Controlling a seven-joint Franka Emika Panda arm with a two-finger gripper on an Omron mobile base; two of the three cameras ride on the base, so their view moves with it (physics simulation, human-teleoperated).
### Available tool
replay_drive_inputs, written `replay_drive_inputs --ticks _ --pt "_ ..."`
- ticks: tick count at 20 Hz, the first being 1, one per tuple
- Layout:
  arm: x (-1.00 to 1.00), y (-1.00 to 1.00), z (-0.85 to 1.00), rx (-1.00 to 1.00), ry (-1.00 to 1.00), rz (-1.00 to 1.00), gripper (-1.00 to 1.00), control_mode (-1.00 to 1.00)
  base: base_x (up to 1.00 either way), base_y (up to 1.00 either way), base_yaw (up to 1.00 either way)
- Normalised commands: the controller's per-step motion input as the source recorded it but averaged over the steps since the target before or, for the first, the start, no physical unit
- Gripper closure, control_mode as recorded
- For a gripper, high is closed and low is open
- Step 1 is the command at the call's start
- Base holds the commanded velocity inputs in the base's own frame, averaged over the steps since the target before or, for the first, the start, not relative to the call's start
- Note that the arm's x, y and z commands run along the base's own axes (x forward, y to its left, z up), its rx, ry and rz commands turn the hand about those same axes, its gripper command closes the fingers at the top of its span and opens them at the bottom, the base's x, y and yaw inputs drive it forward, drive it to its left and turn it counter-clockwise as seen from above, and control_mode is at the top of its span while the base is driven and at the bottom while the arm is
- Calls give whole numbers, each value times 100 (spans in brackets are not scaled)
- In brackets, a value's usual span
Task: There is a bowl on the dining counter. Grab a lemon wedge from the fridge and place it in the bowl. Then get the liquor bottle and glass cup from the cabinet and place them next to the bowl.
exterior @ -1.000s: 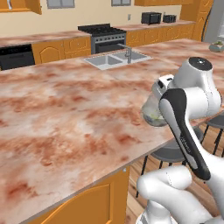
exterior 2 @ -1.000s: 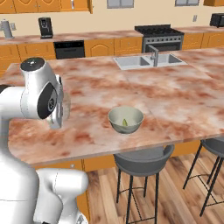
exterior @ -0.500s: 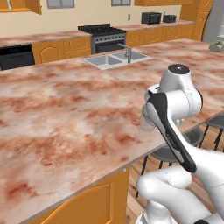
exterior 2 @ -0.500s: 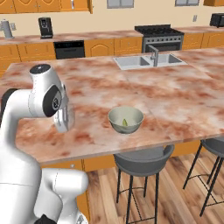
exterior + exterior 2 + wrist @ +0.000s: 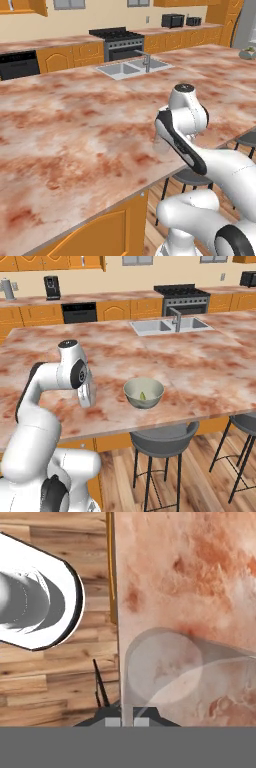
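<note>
A pale green bowl (image 5: pixel 143 392) stands on the marble dining counter (image 5: pixel 200 376) near its front edge, with a yellow-green lemon wedge (image 5: pixel 142 396) inside. My gripper (image 5: pixel 127 722) is shut on the wall of a clear glass cup (image 5: pixel 162 667), which hangs low over the counter's front edge. In the right base view the gripper (image 5: pixel 86 398) with the glass cup (image 5: pixel 85 393) is left of the bowl, about a hand's width away. In the left base view the faint glass cup (image 5: pixel 161 145) shows beside my hand, and my arm hides the bowl. The liquor bottle is out of view.
A steel sink with a faucet (image 5: pixel 170 326) sits mid-counter, far behind the bowl. Dark bar stools (image 5: pixel 162 438) stand under the counter's front edge, below the bowl and to the right. A stove (image 5: pixel 117 37) and wooden cabinets line the back wall.
My arm has swung down and toward the counter's front edge with the glass cup, coming lower over the marble. The bowl has stayed where it was.
</note>
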Motion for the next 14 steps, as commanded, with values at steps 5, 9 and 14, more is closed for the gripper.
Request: replay_drive_inputs --ticks 5,9,14 --pt "62 -4 -37 0 1 0 100 -100 0 0 0" --pt "50 0 -38 0 0 0 100 -100 0 0 0" --pt "41 0 -43 0 0 0 100 -100 0 0 0"
